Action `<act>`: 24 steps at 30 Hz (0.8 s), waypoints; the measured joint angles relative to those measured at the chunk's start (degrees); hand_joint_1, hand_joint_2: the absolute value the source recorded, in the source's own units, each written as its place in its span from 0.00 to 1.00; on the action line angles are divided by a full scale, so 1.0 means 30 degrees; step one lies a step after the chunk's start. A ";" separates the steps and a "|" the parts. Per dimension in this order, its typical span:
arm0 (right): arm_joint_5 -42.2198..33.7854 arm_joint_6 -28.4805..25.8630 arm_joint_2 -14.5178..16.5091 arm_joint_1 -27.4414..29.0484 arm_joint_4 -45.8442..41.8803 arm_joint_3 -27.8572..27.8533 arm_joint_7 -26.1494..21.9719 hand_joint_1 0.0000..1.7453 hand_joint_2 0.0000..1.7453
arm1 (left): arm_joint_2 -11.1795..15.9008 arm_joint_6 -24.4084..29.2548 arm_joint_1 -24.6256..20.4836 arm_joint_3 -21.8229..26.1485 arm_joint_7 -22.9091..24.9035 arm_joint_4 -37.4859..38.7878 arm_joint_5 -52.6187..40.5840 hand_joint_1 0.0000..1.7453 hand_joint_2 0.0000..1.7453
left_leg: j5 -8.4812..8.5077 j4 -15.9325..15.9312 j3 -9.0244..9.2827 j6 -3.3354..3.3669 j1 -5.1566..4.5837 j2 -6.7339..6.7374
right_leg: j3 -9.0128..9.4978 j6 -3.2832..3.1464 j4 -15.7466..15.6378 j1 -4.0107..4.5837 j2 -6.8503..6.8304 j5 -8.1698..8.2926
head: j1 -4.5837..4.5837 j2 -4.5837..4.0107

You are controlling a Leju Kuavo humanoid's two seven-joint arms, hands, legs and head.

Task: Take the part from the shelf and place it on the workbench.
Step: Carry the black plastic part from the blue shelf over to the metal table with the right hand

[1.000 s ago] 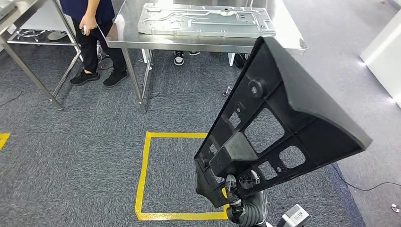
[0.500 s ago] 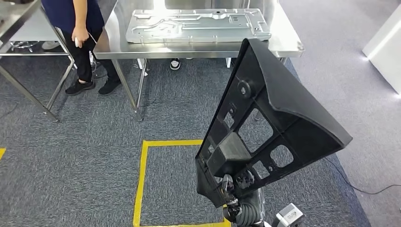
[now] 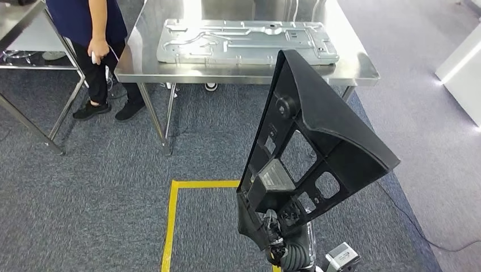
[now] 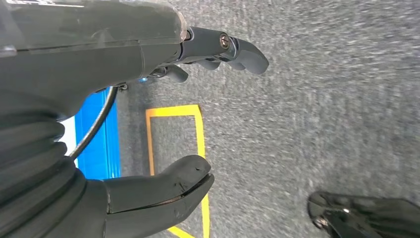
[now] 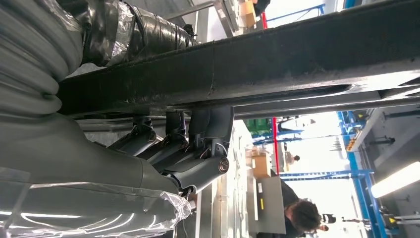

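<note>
Above rt hand (image 3: pixel 279 241) fingers (image 5: pixel 198 148): part (image 3: pixel 317 147).

A factory workshop: steel desk (image 3: pixel 363 71) at 12 o'clock bearing a stamped metal panel (image 3: pixel 244 39), grey carpet (image 3: pixel 85 198) marked with yellow tape (image 3: pixel 170 226).

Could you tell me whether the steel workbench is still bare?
No, a grey metal panel already lies flat on the workbench.

right hand (image 3: pixel 278 226): low in head view, fingers (image 5: pixel 198 148) curled, gripping the part (image 3: pixel 317 141) | left hand (image 4: pixel 148 124): empty, thumb and fingers apart
</note>
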 joint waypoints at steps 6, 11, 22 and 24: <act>-0.0153 0.0058 -0.0127 -0.0014 0.0065 0.0098 0.0136 1.00 1.00 | -0.0042 -0.0027 -0.0063 0.0020 0.0007 0.0026 0.0026 0.00 1.00 | -0.1352 -0.0075 0.1603 -0.0431 -0.0086 0.0090 | -0.0242 -0.0576 -0.3956 0.0287 -0.0196 0.4965 | -0.0022 -0.0002; -0.0372 0.0076 -0.0146 -0.0067 0.0051 0.0184 0.0109 1.00 1.00 | -0.0047 -0.0038 -0.0202 0.0025 -0.0018 0.0027 0.0031 0.00 1.00 | -0.1365 0.2619 0.0295 -0.0865 -0.0042 0.0102 | 0.0525 -0.1034 -0.4521 0.0137 0.0250 0.4724 | -0.0025 0.0000; 0.0854 -0.0813 -0.0144 -0.0138 0.0180 0.0284 0.0552 1.00 1.00 | 0.0011 -0.0009 -0.0182 0.0111 -0.0333 0.0029 0.0133 0.00 1.00 | 0.0256 0.0627 -0.1308 -0.0429 -0.0272 -0.0210 | 0.1410 -0.0921 -0.4486 0.0343 0.0789 0.3953 | -0.0016 0.0000; 0.2310 -0.1529 -0.0140 -0.0155 0.0180 0.0377 0.1261 1.00 1.00 | 0.0027 -0.0084 -0.0148 0.0113 -0.0308 0.0029 0.0117 0.00 1.00 | 0.0621 0.0484 -0.1216 -0.0236 -0.0178 -0.0157 | 0.1417 -0.0715 -0.4443 0.0361 0.0762 0.3872 | -0.0015 0.0000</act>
